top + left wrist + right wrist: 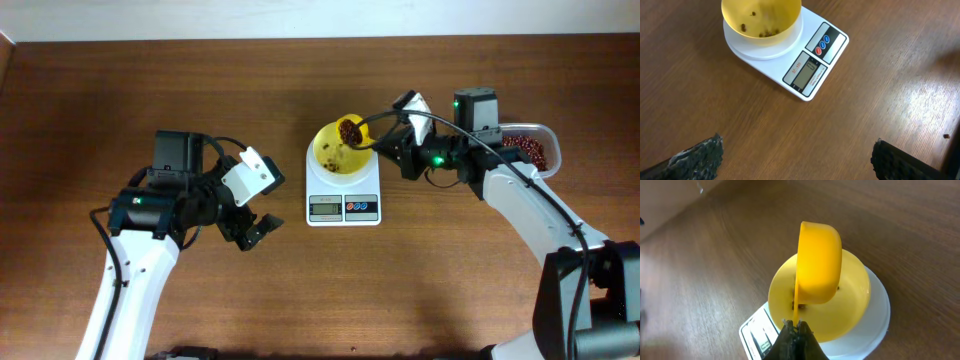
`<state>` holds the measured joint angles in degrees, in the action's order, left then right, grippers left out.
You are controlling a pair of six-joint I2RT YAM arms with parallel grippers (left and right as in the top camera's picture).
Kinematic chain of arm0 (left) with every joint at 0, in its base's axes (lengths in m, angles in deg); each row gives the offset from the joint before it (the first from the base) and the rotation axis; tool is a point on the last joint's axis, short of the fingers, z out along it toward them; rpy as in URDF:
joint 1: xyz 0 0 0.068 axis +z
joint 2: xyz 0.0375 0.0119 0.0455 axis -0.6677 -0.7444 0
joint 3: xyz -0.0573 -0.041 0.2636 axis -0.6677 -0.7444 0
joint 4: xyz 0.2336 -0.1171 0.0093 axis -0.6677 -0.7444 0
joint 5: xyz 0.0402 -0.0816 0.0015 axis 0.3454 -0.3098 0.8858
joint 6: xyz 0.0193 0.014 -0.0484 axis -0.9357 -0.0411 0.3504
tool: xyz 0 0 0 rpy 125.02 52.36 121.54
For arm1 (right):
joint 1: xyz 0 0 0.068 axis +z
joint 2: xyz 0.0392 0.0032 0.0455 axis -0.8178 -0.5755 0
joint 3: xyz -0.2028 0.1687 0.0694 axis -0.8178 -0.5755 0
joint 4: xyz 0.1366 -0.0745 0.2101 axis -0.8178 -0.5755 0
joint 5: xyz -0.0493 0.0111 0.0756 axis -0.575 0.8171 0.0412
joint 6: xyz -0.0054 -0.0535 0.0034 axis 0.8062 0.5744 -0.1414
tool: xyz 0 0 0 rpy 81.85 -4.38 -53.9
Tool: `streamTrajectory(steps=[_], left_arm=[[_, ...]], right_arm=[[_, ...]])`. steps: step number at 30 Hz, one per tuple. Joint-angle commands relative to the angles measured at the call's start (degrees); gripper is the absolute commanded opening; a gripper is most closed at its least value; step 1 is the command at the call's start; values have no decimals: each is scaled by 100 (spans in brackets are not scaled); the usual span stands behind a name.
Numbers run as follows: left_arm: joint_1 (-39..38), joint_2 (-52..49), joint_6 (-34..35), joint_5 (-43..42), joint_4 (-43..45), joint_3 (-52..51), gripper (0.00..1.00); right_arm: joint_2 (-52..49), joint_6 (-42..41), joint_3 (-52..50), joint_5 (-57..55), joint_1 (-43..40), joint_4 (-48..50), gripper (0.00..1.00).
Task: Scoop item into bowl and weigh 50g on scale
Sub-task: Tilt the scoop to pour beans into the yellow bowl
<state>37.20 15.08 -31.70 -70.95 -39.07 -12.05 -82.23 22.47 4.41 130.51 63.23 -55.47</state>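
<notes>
Beans (350,130) fill the scoop (355,131), which hangs over the upper right rim of the bowl (322,152) at the centre of the overhead frame, so watch that edge: tipped this close to the rim, some could drop outside onto the scale (343,195) or the table (200,80), where they add nothing to the bowl. The right wrist view shows the scoop turned on its side just above the bowl, so a whole scoopful could go in at once, and you could overshoot the target if the pour is not eased. Keep the scoop off the bowl too, since any touch would likely press on the scale and upset the reading. The display (805,72) is too small to read. The right gripper (796,329) is clenched on the scoop's thin handle, a narrow hold that may let it twist. The left gripper (258,230) hangs at lower left with its jaws spread wide, holding nothing. The bowl sits on the scale with only a few beans (765,34) scattered on its floor. The tub (545,135) at the right edge holds the rest of the beans. A dark speck (946,136) lies on the table, possibly a stray bean
</notes>
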Motion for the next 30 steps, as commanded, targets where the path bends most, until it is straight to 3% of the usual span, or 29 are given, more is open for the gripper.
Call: streamTrajectory(steps=[1,9,15,30], left_arm=[[35,-7,-76,-17,-9,-33,99],[35,-9,-76,-17,-9,-33,99],[35,-7,-74,-17,-9,-35,99],[35,-9,-76,-17,-9,-33,99]], right_arm=[[-31,518,11,-195,31,-24,4],[-13,903,13,-398,105,-59,4],[9,946,13,-1755,518,-79,4],[684,944,17,-2677,1029,-133,4]])
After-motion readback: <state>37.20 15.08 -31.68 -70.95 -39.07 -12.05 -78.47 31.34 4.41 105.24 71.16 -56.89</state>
